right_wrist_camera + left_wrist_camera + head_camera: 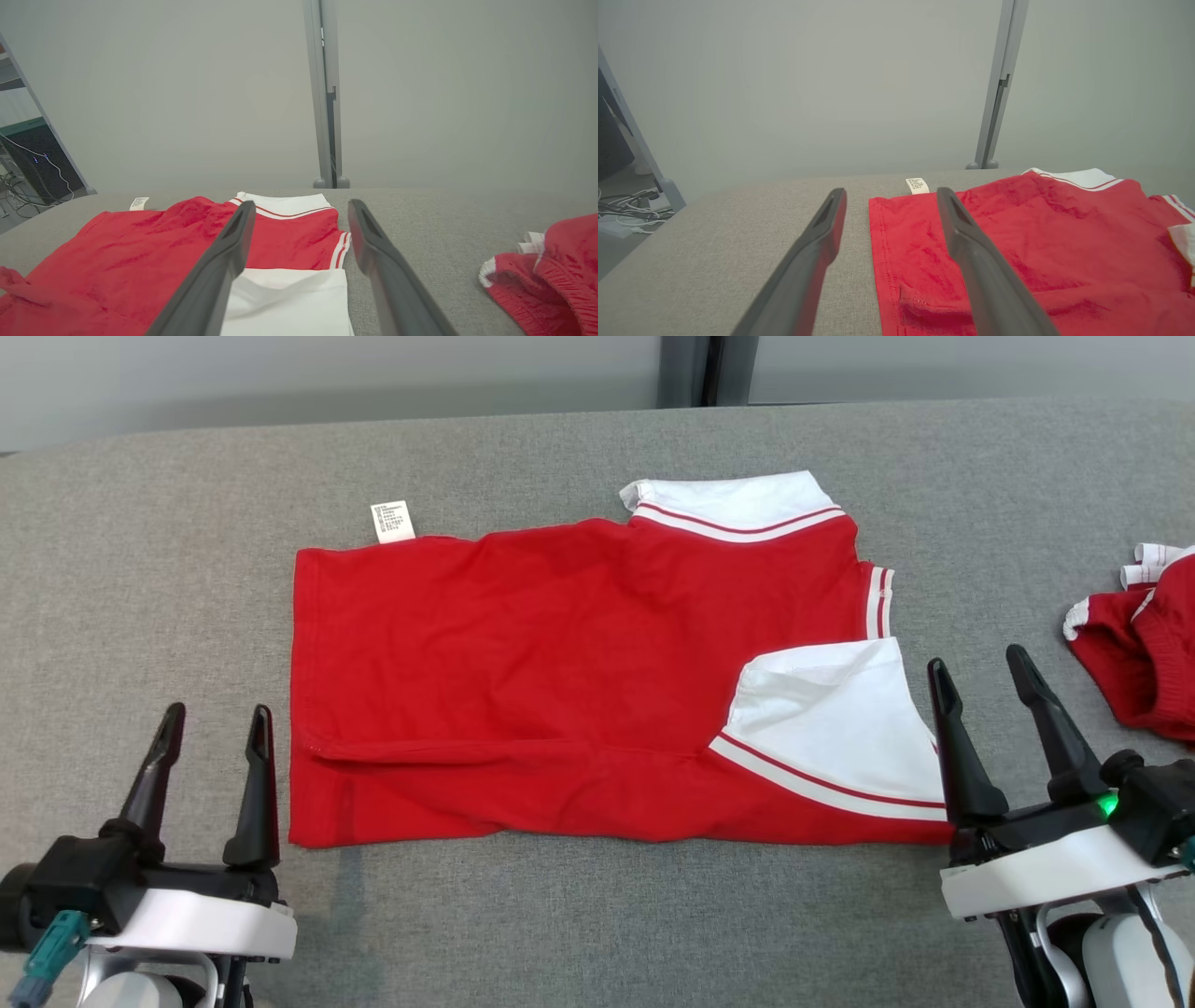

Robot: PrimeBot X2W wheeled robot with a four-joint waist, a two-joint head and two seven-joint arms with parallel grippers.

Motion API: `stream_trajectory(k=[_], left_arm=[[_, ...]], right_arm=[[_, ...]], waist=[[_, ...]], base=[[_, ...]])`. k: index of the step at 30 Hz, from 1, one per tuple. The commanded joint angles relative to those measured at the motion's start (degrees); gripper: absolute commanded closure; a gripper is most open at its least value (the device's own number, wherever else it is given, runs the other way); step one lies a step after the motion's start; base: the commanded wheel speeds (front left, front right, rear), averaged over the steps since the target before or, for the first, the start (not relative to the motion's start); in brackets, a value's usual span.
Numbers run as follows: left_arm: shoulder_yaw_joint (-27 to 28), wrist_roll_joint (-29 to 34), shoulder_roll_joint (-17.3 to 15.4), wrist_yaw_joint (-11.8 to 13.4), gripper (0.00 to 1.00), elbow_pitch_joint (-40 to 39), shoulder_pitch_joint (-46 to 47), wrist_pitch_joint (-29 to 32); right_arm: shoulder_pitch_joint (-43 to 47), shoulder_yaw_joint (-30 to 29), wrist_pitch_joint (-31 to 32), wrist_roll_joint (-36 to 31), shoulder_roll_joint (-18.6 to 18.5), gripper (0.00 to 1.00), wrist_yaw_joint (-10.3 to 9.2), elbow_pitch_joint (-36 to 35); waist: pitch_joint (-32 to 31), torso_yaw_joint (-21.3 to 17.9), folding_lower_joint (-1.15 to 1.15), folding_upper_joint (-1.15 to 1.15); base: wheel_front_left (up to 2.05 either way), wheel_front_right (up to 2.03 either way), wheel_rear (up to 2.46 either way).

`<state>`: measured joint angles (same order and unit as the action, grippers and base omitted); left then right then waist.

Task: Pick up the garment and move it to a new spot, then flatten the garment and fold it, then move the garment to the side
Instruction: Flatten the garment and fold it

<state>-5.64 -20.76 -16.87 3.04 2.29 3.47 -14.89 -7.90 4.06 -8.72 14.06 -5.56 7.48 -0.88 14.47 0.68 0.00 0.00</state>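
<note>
The garment (560, 672) is a red shirt with white sleeves and red-striped trim, lying flat and partly folded across the middle of the grey table (140, 569). A white sleeve (840, 728) is folded over its near right corner, and a white care label (392, 520) sticks out at its far left. My left gripper (217, 721) hovers open just off the garment's near left corner; the hem (920, 261) lies between its fingers in the left wrist view. My right gripper (980, 670) is open at the garment's right edge, beside the folded sleeve (289, 298).
A second red garment with white trim (1139, 635) lies bunched at the table's right edge, close to my right gripper. Behind the table is a pale wall with a grey post (327, 93). Cables and shelving (626, 210) sit on the floor to the left.
</note>
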Motion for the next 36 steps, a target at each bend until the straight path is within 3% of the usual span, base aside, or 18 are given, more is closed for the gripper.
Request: stream_trajectory(k=[1,8,23,24,25,26,27,28,29,30,36], left_arm=[[-0.1,-0.1,0.0,-0.4,0.00,0.3,0.4,-0.1],[-1.8,-1.6,0.9,-1.7,0.00,6.3,0.1,0.7],[-4.7,-6.6,2.6,-8.1,0.00,25.3,4.9,3.1],[-5.0,-6.9,2.6,-8.6,0.11,25.9,5.2,3.3],[-5.4,-7.3,2.6,-8.8,0.60,26.5,5.5,3.7],[-5.7,-7.5,2.4,-9.1,1.00,27.0,5.8,3.9],[-6.1,-7.7,2.5,-9.3,1.00,27.4,5.9,4.2],[-6.3,-8.0,2.4,-9.6,1.00,27.6,6.1,4.0],[-6.4,-8.0,2.2,-9.6,1.00,27.6,6.4,3.6],[-6.5,-8.0,2.0,-9.6,1.00,27.6,6.6,3.2],[-5.7,-7.0,0.4,-9.7,1.00,23.4,6.1,0.9]], right_arm=[[-0.1,-0.2,0.3,0.2,-0.1,0.00,0.04,0.4],[1.5,0.3,-0.7,1.0,0.3,0.00,0.04,5.8],[-1.0,1.7,-4.4,4.4,1.4,0.00,0.04,22.7],[-1.4,2.0,-4.3,4.7,1.4,0.00,0.04,23.6],[-1.7,2.5,-3.7,5.4,1.5,0.00,0.04,24.8],[-2.0,3.2,-3.0,5.8,1.6,0.00,0.04,26.0],[-2.3,3.6,-2.6,6.5,1.6,0.10,0.04,26.8],[-2.6,3.8,-2.4,7.2,1.7,0.54,0.04,27.7],[-2.8,4.4,-2.0,7.8,1.7,0.83,0.04,28.3],[-2.8,4.8,-1.9,8.4,1.7,1.00,0.04,28.7],[-1.5,4.6,-2.6,10.8,0.6,1.00,0.02,27.4]], waist=[[0.1,-0.1,0.00,0.00],[1.5,-0.4,0.00,0.00],[3.9,-1.6,0.00,0.00],[4.0,-1.6,0.00,0.00],[4.1,-1.6,0.00,0.00],[4.1,-1.6,0.00,0.00],[4.1,-1.6,0.00,0.00],[4.1,-1.5,0.00,0.00],[4.0,-1.4,0.00,0.00],[3.9,-1.3,0.00,0.00],[2.5,-0.1,0.00,0.00]], base=[[0.00,0.00,0.00],[0.00,0.00,0.00],[0.00,0.00,0.00],[0.00,0.00,0.00],[0.00,0.00,0.00],[0.00,0.00,0.00],[0.00,0.00,0.00],[0.00,0.00,0.00],[0.00,0.00,0.00],[0.00,0.00,0.00],[0.00,0.00,0.00]])
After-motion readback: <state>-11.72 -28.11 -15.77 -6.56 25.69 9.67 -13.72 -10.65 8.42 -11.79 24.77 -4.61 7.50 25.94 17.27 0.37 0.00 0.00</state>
